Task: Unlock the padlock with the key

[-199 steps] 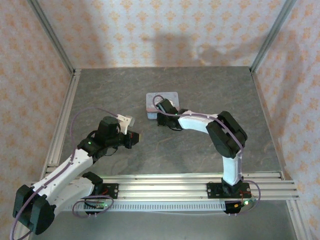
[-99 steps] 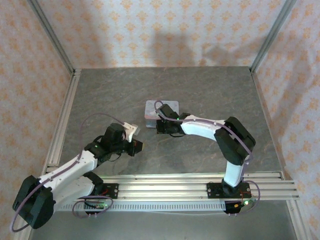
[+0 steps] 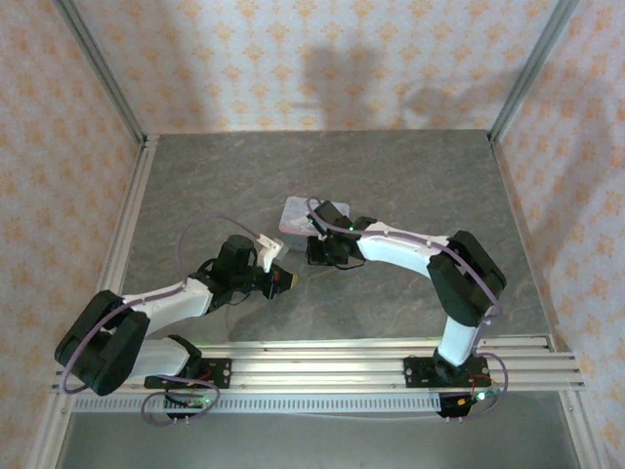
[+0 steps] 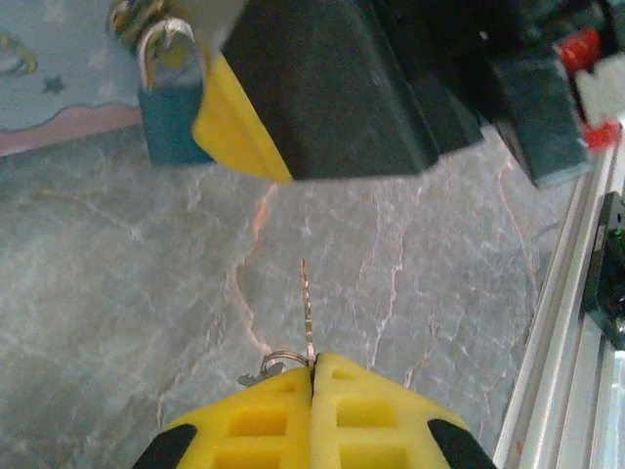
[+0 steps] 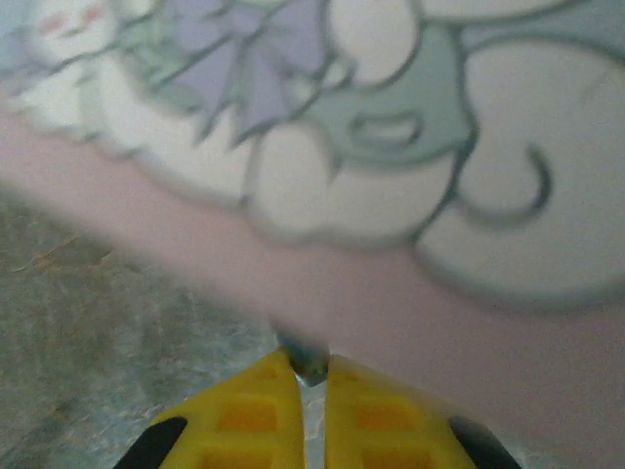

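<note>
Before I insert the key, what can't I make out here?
1. Right wrist: the padlock is only a dark sliver pinched in the right gripper. The tin behind it is blurred.
2. Left wrist: the keyhole is unseen. The right gripper's yellow finger covers the padlock's side.
3. Left wrist: the key has its head buried between the left gripper pads.
4. Top external: key and padlock are too small to find.

2 arms. Left arm [image 3: 161,301] and right arm [image 3: 400,249]: white link shells, black rounded joint housings. Thin purple-grey cable [image 3: 203,223] loops off each arm. Black base blocks [image 3: 439,371], 1 green light [image 3: 476,396] at each. White block [image 3: 270,244] at left wrist. Left fingers [image 4: 254,430] and right fingers [image 5: 244,415]: yellow, moulded square pockets, black outer shoulders. Red part [image 4: 578,47] on right wrist housing.
</note>
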